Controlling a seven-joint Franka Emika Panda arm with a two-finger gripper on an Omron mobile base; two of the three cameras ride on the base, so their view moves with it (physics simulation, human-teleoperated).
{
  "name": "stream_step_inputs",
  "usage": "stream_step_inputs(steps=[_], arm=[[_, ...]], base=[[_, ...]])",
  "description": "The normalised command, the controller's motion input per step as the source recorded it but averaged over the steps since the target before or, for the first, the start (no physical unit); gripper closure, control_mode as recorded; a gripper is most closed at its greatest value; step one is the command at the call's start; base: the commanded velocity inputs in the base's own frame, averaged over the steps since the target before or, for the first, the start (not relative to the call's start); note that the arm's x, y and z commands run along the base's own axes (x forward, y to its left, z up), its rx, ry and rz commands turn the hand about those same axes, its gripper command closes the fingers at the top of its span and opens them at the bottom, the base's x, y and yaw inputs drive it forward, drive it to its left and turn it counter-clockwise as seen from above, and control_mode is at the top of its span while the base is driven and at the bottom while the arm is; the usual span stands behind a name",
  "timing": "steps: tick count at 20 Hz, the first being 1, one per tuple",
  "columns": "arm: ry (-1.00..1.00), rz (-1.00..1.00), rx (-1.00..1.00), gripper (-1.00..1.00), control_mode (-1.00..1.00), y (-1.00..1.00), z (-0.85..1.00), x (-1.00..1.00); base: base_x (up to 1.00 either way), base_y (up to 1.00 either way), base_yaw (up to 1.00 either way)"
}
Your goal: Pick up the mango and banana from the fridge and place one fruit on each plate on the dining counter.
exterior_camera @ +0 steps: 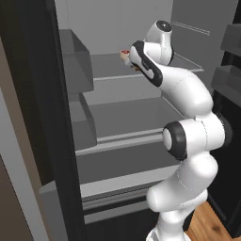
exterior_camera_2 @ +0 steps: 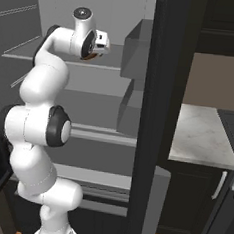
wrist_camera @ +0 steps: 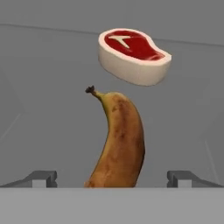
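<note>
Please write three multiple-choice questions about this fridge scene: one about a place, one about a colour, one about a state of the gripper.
1. Where does the banana lie in the hand view?
A. between the fingertips
B. on a plate
C. in a door bin

2. What colour is the top of the meat piece?
A. green
B. red
C. blue

3. How is the gripper?
A. open
B. shut on the meat
C. shut and empty

Answers: 1 A, the fruit rises between both tips. 2 B, red with a pale rim. 3 A, the tips stand wide apart.
</note>
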Motion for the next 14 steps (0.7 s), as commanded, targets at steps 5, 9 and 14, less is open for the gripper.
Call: stream_step_inputs(steps=[5, 9, 14], arm=[[0.07, -0.03, 0.0, -1.0, -1.0, -0.01, -0.22, 0.25], [0.09, 0.0, 0.0, -1.0, -1.0, 0.0, -0.34, 0.17], [0.11, 0.0, 0.0, 1.0, -1.0, -0.09, -0.37, 0.0]], base=[[0.0, 0.0, 0.0], [0.0, 0.0, 0.0], [0.0, 0.0, 0.0]])
